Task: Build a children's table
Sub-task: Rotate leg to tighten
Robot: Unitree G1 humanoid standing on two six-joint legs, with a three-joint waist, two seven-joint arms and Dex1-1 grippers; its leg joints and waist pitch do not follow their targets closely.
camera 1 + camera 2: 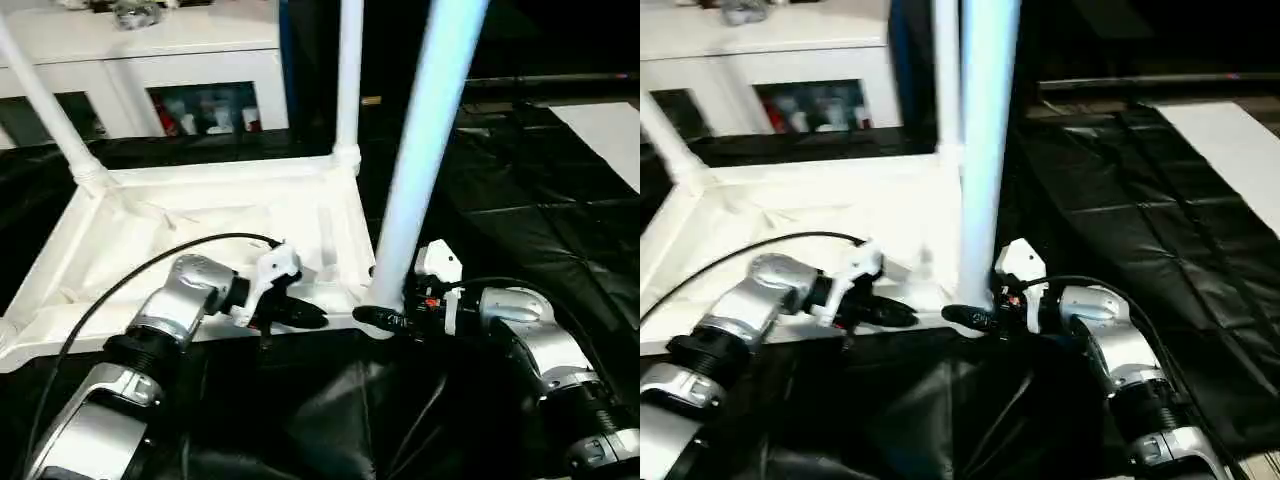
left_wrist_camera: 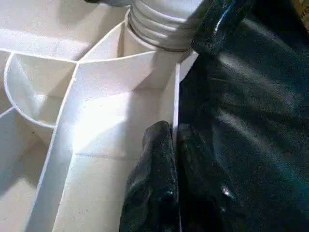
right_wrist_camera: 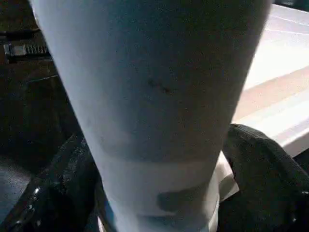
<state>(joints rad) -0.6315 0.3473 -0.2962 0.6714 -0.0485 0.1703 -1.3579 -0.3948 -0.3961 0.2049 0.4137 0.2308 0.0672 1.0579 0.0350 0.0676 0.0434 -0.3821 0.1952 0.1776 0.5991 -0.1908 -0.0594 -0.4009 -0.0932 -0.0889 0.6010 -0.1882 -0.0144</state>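
A: Children's table (image 1: 215, 235) is lying upside down on black sheet (image 1: 520, 220), w/ legs pointing up.
B: Tools?
A: Left tool (image 1: 300, 315) is sitting closed by near rim. Right tool (image 3: 159, 193) is straddling near leg (image 1: 425, 150) at base, fingers (image 3: 263, 169) spread wide.

Looks to me like a lab or test room.
I see black sheeting (image 1: 520, 200) covering the work surface and a white cabinet (image 1: 150, 60) with glass doors holding small items behind.
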